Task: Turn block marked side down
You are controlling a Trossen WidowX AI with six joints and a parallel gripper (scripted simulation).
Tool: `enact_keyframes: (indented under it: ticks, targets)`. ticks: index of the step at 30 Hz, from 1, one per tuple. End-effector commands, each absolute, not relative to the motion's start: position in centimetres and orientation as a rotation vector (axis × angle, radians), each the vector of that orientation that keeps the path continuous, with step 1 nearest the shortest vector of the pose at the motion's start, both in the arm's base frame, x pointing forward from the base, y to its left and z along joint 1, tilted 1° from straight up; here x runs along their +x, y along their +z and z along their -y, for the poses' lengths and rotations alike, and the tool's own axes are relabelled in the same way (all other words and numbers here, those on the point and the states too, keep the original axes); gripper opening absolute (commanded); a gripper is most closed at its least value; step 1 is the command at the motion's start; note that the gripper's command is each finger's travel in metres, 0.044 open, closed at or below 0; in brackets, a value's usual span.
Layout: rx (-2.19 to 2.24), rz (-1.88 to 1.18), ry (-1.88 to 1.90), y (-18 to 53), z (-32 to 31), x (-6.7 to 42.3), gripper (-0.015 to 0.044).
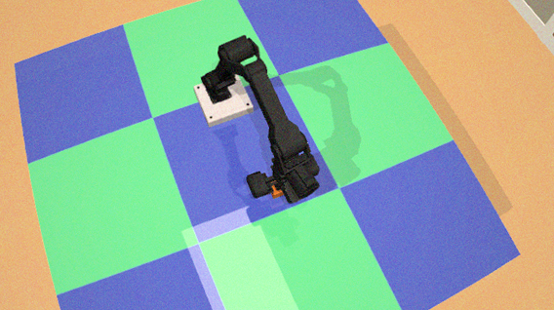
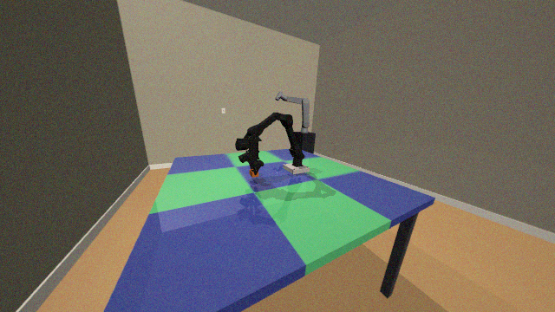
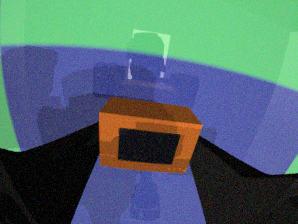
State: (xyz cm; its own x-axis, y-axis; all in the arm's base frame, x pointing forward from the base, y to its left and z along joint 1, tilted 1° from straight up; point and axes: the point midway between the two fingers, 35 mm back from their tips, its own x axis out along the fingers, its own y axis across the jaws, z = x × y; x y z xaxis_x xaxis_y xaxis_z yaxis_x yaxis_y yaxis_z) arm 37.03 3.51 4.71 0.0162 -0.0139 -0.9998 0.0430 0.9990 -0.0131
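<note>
The orange block (image 3: 149, 135) (image 1: 275, 191) (image 2: 252, 172) has a dark marked face that points toward the wrist camera. My gripper (image 3: 147, 132) (image 1: 277, 189) (image 2: 253, 170) is shut on the block, with a black finger pressed against each side. The block sits low over a blue square of the table (image 1: 85, 181) (image 2: 208, 256), near the border with a green square. Whether its underside touches the table is hidden by the fingers.
The arm's white base plate (image 1: 221, 112) (image 2: 296, 169) stands behind the gripper near the table's middle. A grey second arm (image 2: 303, 108) stands at the far edge of the table. A pale lit patch (image 1: 240, 270) lies in front of the gripper.
</note>
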Motion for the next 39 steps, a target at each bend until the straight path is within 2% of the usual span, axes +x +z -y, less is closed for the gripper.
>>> enact_keyframes:
  ticks: [1,39]
  targets:
    - [0.021,-1.54,-0.04,5.11,-3.54,37.05,0.0]
    - [0.01,-0.998,-0.042,4.38,-3.56,36.47,0.0]
